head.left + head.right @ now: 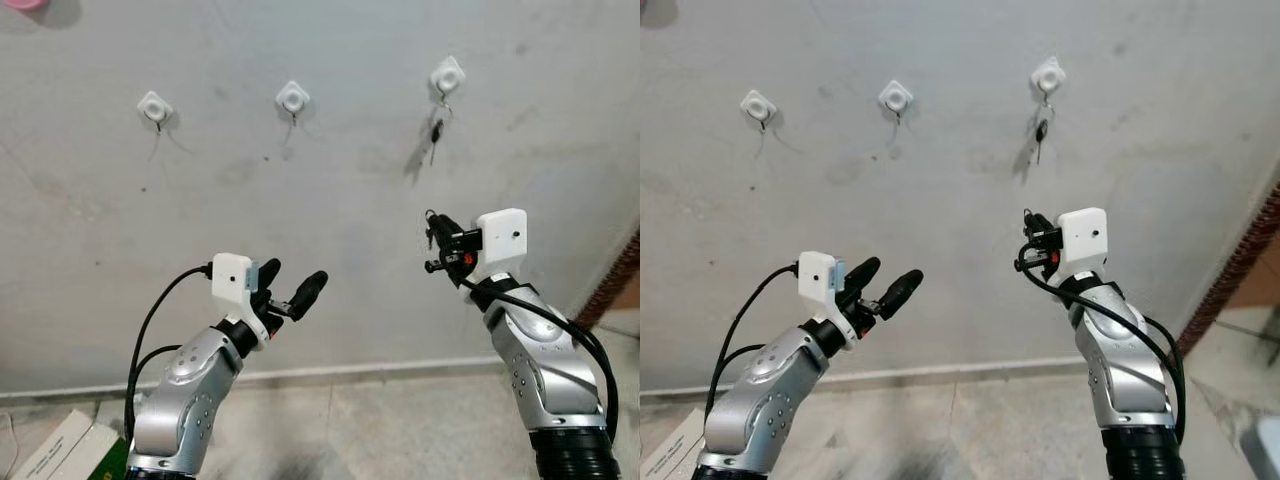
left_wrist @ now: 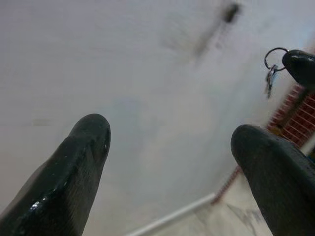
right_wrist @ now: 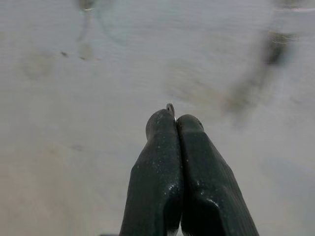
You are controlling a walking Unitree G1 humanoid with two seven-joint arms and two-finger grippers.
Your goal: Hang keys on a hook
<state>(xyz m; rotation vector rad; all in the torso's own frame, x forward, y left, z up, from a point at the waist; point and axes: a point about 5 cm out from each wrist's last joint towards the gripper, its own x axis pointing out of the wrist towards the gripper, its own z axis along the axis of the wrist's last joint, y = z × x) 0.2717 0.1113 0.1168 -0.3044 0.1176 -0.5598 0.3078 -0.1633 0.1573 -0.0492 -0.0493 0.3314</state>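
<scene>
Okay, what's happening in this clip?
A humanoid robot faces a grey wall with three white hooks. The right claw is shut on a small key ring, held up below and short of the hooks. The right hook already has a dark key hanging from it; the middle hook and left hook look free. The left claw is open, raised and holding nothing. The held keys are not yet hung.
</scene>
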